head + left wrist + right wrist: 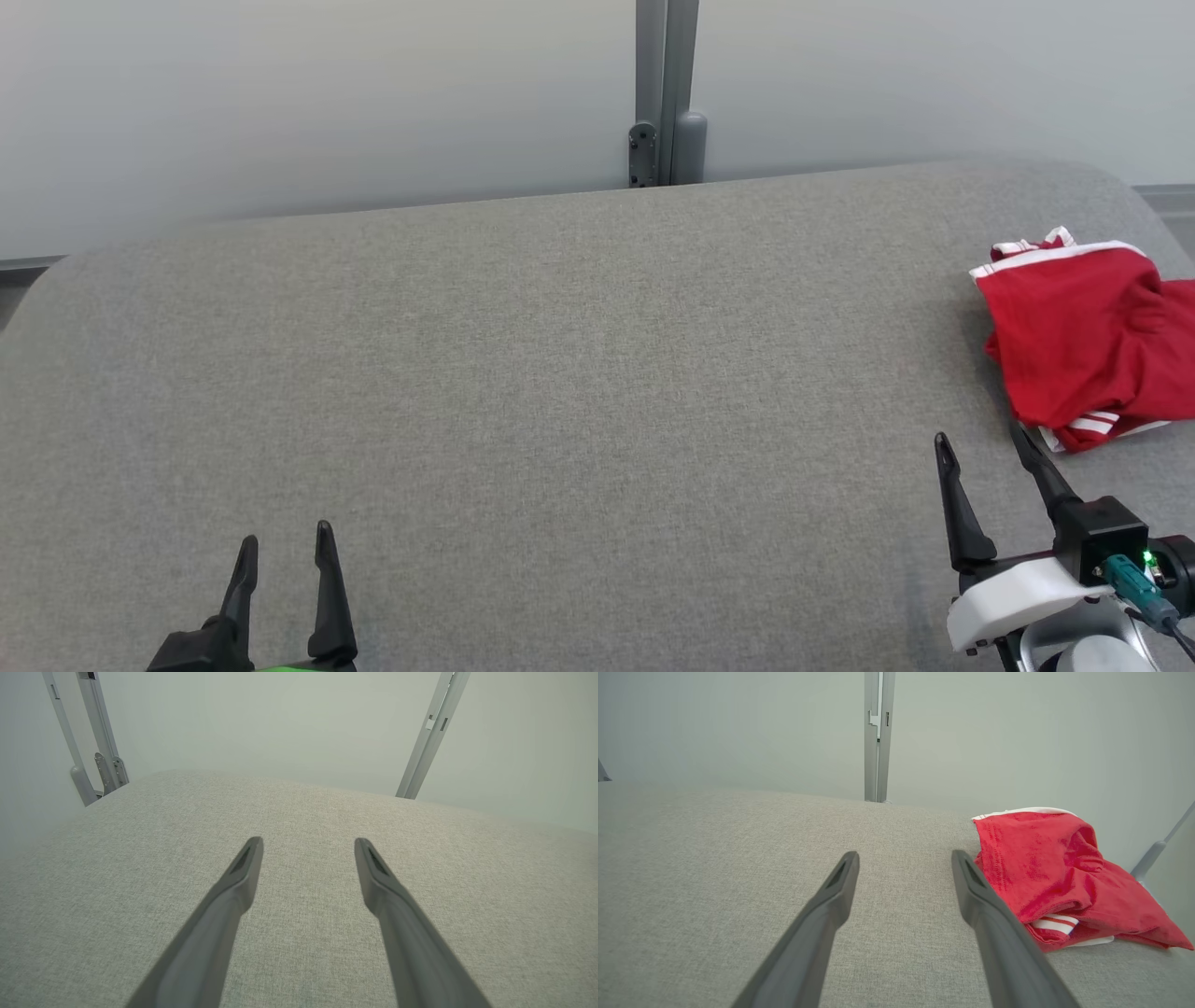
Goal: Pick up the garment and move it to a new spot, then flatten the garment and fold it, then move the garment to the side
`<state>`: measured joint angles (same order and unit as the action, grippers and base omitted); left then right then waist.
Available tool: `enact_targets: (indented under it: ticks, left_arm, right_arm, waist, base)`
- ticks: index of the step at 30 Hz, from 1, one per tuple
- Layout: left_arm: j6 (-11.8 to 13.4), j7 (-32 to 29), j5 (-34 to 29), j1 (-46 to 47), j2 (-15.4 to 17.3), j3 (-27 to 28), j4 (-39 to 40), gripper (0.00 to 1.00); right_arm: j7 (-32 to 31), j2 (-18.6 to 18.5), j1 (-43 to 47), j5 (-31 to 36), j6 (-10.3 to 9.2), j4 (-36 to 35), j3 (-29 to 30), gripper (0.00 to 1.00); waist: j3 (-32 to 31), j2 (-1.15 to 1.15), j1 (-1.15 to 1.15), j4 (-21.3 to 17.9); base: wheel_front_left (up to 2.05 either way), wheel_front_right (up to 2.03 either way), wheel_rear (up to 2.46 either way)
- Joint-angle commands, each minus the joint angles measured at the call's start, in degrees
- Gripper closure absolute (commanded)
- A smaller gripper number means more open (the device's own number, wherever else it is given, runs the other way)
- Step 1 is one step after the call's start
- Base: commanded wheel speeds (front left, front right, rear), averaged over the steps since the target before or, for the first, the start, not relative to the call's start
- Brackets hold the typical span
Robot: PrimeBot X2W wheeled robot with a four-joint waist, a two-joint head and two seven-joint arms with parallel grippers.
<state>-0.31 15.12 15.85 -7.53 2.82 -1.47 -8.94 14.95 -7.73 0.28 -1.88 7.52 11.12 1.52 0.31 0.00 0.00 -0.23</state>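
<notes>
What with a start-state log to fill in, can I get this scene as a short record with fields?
surface: grey fabric surface
garment: red garment with white trim, bunched up, at the surface's right end
left end effector: open, nothing held, over bare fabric
right end effector: open, nothing held, close beside the garment's near edge
task stage: pick-up not yet done

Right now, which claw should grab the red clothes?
The right claw, probably: it is open and almost beside the red garment, while the left claw, also open, sits far across the gray surface.
</notes>
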Motion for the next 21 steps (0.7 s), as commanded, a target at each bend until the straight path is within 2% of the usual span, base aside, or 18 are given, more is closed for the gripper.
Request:
enact_targets:
  ticks: [1, 8, 17, 18, 21]
  left_arm:
    - [-0.6, 0.0, -0.6, 0.6, 0.2, 0.0, -0.3, 0.0]
    - [-3.7, 0.0, -1.7, 2.1, 0.2, -1.2, -1.6, 0.0]
    - [-3.9, 0.0, -1.4, 2.7, 0.2, -1.3, -2.4, 0.0]
    - [-3.7, 0.0, -1.6, 2.2, 0.0, -1.3, -2.5, 1.0]
    - [-3.7, -0.1, -1.4, 1.5, -0.2, -1.4, -4.0, 1.0]
  right_arm:
    - [0.2, 0.9, 1.2, 0.7, -0.06, -0.5, 0.8, 0.0]
    - [0.3, 3.8, 2.1, 1.6, -0.06, -1.8, 2.9, 0.0]
    - [0.3, 4.5, 1.6, 2.5, -0.06, -2.0, 3.4, 0.0]
    - [0.0, 4.5, 1.7, 2.1, 0.0, -1.7, 3.3, 1.0]
    - [-0.1, 5.0, 1.9, 1.8, 0.01, 0.0, 3.4, 1.0]
  waist:
    - [-1.2, 0.0, 0.0, 1.0]
    - [-1.5, 0.0, 0.0, -0.3]
    - [-1.6, 0.0, 0.0, -1.8]
    - [-1.6, 0.0, 0.0, -1.8]
    - [-1.6, 0.0, 0.0, -1.8]
  base:
    - [0.0, 0.0, 0.0]
    - [0.0, 0.0, 0.0]
    - [0.0, 0.0, 0.0]
    - [0.0, 0.0, 0.0]
    - [0.0, 0.0, 0.0]
